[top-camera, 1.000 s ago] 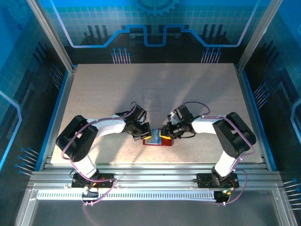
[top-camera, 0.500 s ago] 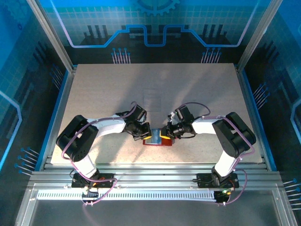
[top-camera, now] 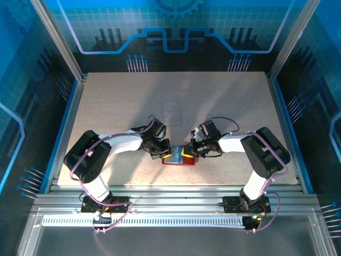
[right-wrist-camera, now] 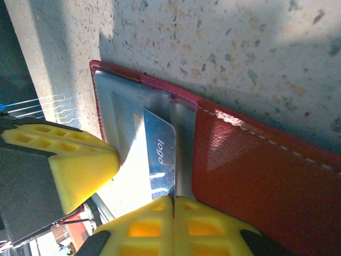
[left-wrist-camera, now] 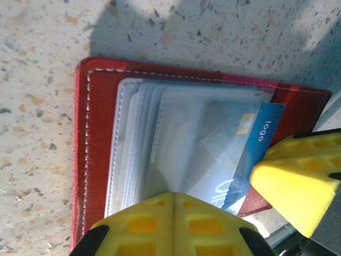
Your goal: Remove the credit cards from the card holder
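The dark red card holder (top-camera: 178, 161) lies open on the table between both arms. In the left wrist view its red leaf (left-wrist-camera: 98, 133) carries greyish clear pockets (left-wrist-camera: 160, 144), and a blue card (left-wrist-camera: 265, 133) marked "logo" sticks partway out of them. My left gripper (left-wrist-camera: 173, 196) is shut, pinching the near edge of the clear pockets. My right gripper (right-wrist-camera: 173, 200) is shut on the blue card's (right-wrist-camera: 160, 144) edge, beside the red leaf (right-wrist-camera: 256, 170). From above, the left gripper (top-camera: 164, 153) and right gripper (top-camera: 187, 152) almost touch. Other cards are hidden.
A faint clear tray (top-camera: 171, 110) lies mid-table, behind the grippers. The speckled table (top-camera: 117, 106) is bordered by blue frame rails (top-camera: 66, 120), with a metal rail (top-camera: 176, 192) along the near edge. The right gripper's finger (left-wrist-camera: 293, 181) sits close to my left fingers.
The right gripper has closed its fingers. The left gripper and the card holder have stayed where they were.
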You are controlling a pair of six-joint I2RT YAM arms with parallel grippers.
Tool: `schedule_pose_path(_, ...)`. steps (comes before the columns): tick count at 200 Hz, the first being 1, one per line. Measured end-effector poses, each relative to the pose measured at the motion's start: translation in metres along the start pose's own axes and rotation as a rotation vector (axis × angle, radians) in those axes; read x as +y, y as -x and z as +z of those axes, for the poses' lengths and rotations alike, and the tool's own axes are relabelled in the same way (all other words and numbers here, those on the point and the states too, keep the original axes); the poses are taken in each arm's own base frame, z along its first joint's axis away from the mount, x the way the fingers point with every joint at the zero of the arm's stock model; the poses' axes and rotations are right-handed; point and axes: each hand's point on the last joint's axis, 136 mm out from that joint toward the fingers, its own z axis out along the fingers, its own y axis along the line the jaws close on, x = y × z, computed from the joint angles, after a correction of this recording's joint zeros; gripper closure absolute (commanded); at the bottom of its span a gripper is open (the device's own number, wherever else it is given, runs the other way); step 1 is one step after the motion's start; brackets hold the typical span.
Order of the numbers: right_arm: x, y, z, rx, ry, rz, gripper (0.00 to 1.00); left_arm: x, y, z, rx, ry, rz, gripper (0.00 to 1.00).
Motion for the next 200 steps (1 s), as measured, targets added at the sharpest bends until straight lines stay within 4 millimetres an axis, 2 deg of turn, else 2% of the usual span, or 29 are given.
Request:
schedule_pose_path(59,-0.001,0.002,-0.004,-0.008,0.0,0.0,0.99,0.0,0.0,-0.001,0.0,0.006,-0.002,0.96)
schedule_pose_path(137,-0.011,0.001,-0.031,-0.028,-0.055,-0.012,1.0,0.001,0.0,-0.001,0.001,0.01,-0.001,0.96)
schedule_pose_path(200,-0.014,-0.004,-0.033,-0.005,-0.081,-0.009,1.0,0.002,0.0,-0.002,0.002,0.017,-0.004,0.96)
